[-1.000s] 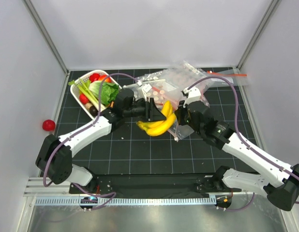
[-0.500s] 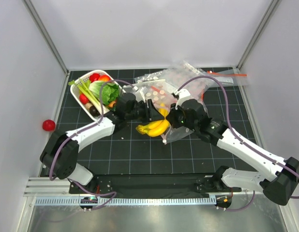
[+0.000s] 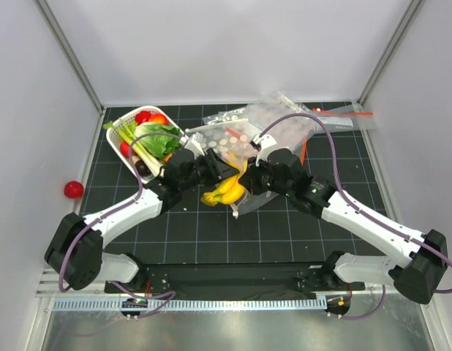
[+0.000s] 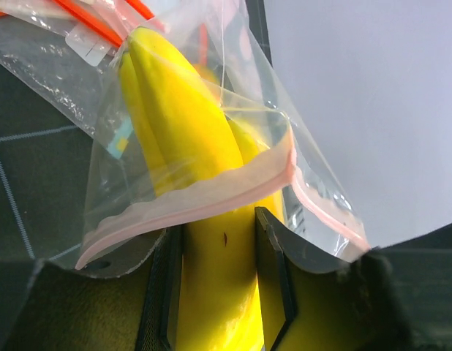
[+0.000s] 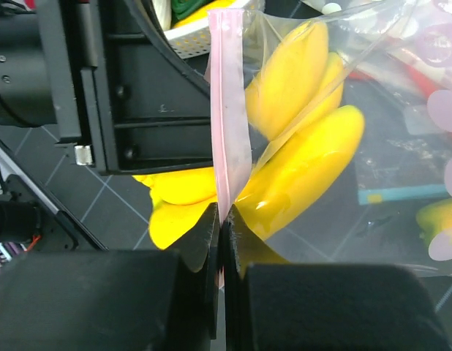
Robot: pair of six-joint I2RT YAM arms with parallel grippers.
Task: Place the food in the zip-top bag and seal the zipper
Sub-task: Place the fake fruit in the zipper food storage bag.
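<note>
The left hand (image 4: 211, 292) is closed on the banana bunch (image 4: 178, 124). Its two fingers (image 4: 167, 285) press the sides of the yellow fruit near its lower end. The top part of the bananas is inside the clear bag (image 4: 113, 175). The bottom part sticks out toward the hand. The bag's pale zipper strip (image 4: 204, 201) lies across the bananas, just above the fingers, and the mouth of the bag is open.

The right hand (image 5: 220, 227) is shut tight on that same strip and pinches the mouth edge between its tips. The strip runs straight up from this hand, with the bananas just behind it.

Seen from above, both hands meet near the middle of the worktop (image 3: 211, 234), the left one from the left side and the right one from the right side. The bananas are between them. A white basket (image 3: 131, 115) with greens and other toy food sits near the far left corner. More clear bags with red strips (image 3: 336, 117) lie near the far right corner.
</note>
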